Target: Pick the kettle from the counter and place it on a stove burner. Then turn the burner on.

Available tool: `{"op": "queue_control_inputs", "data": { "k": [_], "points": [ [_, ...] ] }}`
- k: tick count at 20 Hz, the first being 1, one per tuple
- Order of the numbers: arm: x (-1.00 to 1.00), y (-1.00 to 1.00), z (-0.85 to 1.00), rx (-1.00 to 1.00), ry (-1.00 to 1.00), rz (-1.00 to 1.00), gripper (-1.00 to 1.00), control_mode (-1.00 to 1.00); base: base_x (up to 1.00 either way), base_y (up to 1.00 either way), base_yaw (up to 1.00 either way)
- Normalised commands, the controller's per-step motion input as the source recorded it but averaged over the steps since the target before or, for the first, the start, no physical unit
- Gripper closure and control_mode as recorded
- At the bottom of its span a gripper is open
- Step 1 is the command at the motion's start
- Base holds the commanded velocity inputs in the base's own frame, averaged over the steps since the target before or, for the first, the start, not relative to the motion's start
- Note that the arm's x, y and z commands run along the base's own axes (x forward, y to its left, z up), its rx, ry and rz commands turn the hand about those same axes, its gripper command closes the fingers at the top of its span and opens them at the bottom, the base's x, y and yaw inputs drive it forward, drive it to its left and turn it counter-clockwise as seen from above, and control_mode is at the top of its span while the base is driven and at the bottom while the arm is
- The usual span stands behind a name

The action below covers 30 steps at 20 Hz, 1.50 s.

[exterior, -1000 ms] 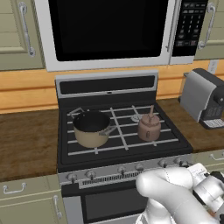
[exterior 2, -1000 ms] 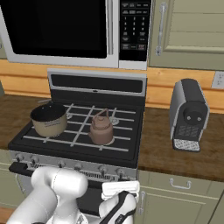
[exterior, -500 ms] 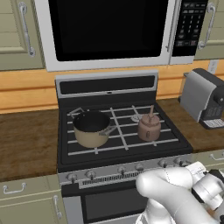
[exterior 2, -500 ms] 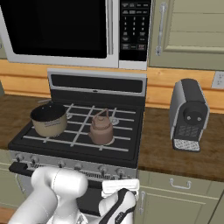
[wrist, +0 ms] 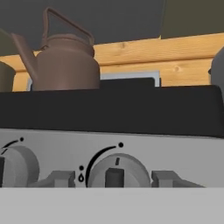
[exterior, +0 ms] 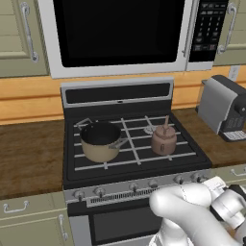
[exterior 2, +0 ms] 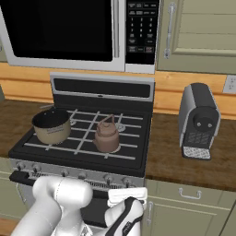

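base cams: behind arm, L+R, share stove [exterior: 134,144] | hand cam: close, level w/ knob [wrist: 115,171]

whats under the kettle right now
The kettle stands on the light grey grate bars of the stove top, at its front right, beside the saucepan. The burner cap beneath it is covered by the kettle's base, so it cannot be seen.

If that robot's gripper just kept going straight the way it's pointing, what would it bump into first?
Most likely the round grey stove knob on the silver control panel, centred straight ahead in the hand view. The copper-brown kettle sits higher and farther back on the black stove top. How far away the knob is stays unclear.
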Motion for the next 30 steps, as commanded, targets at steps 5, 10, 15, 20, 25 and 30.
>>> {"op": "queue_control_inputs", "data": {
  "k": [5, 10, 15, 20, 25, 30],
  "points": [
    [0.00, 0.00, 0.00, 0.00, 0.00, 0.00, 1.00, -1.00, 0.00, 0.00, 0.00],
    [0.01, 0.00, 0.00, 0.00, -0.03, 0.01, 1.00, -1.00, 0.00, 0.00, 0.00],
    [0.00, 0.00, 0.00, -0.17, -0.29, 0.17, 1.00, -1.00, 0.00, 0.00, 0.00],
    [0.00, 0.00, 0.00, -0.27, -0.31, 0.24, 1.00, -1.00, 0.00, 0.00, 0.00],
    [0.00, 0.00, 0.00, -0.26, -0.27, 0.22, 1.00, -1.00, 0.00, 0.00, 0.00],
    [0.00, 0.00, 0.00, -0.27, -0.24, 0.17, 1.00, -1.00, 0.00, 0.00, 0.00]
  ]
}}
